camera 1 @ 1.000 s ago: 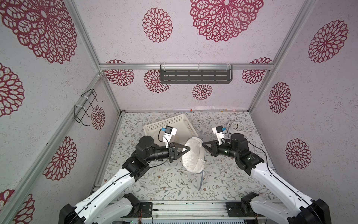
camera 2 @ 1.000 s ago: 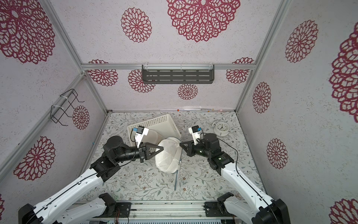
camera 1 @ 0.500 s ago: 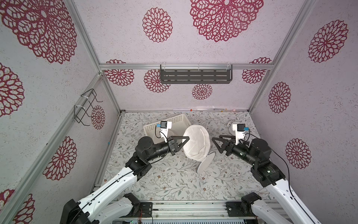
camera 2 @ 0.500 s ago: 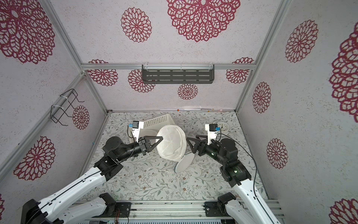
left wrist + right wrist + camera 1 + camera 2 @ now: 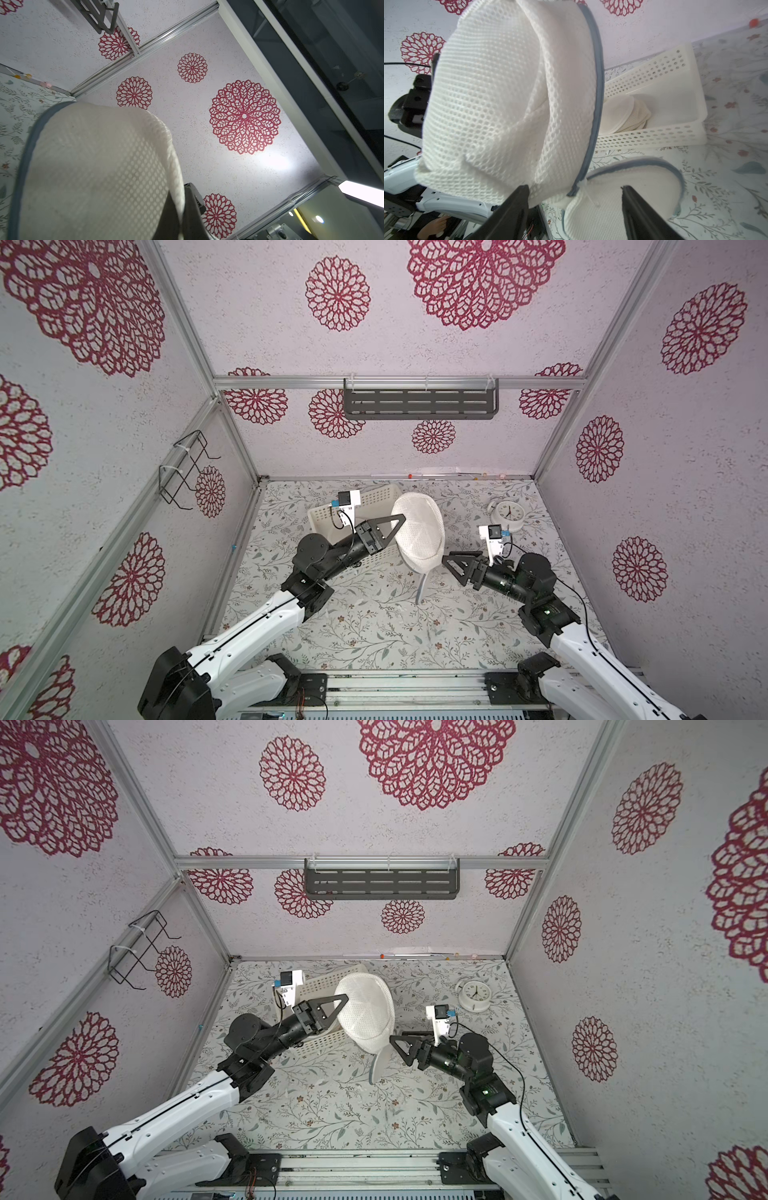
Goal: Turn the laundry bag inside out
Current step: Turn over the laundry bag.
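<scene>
— Where is the mesh laundry bag (image 5: 419, 531)?
— Up over the tabletop (image 5: 374, 626). The left fingers (image 5: 397, 516) pinch its side tight. It hangs the long way, up and down.
— And the right fingers (image 5: 512, 212)?
— Wide open, holding nothing. The bag's low end and floppy flap (image 5: 608, 199) sit right in front of them, so they look closest.
</scene>
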`<state>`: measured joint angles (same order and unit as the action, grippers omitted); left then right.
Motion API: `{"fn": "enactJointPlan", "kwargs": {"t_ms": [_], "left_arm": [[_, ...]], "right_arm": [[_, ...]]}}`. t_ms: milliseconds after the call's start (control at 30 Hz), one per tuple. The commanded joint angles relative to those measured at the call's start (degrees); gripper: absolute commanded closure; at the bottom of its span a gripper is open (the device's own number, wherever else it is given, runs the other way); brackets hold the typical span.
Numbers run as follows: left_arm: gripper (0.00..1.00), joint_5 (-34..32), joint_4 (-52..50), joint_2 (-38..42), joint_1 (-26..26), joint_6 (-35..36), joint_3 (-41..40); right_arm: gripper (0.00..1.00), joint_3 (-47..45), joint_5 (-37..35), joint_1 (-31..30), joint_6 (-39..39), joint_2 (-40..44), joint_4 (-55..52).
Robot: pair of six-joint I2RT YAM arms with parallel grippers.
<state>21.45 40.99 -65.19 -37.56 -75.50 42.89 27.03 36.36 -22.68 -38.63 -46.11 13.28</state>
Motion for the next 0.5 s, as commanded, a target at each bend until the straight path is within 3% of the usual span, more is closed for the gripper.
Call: {"fn": "enactJointPlan", "kwargs": {"t_ms": [0,133,233,400,467], "left_arm": [[1.00,-0.03,10.13,-1.68,0.20,-7.18,-0.66],[1.00,2.96,15.64,-4.03,0.83,-10.71,-0.58],[1.00,7.31,16.05,-5.07,3.15,-10.70,-1.03],[1.00,14.55,15.90,-5.98,8.22,-8.81,-4.40],[1.00,18.08,15.45,-6.59,8.64,-7.11,-5.00]], "right_arm": [[0.28,0.66,0.97,-2.16,-0.57,-1.46,9.18],[0.27,1.50,-2.41,-2.26,4.20,-1.14,2.85],[0.25,3.70,-6.74,-1.42,8.49,3.85,-4.68],[0.24,10.31,-23.29,-0.99,17.39,12.51,-21.28],[0.24,13.03,-26.48,-1.04,19.69,13.37,-23.07]]}}
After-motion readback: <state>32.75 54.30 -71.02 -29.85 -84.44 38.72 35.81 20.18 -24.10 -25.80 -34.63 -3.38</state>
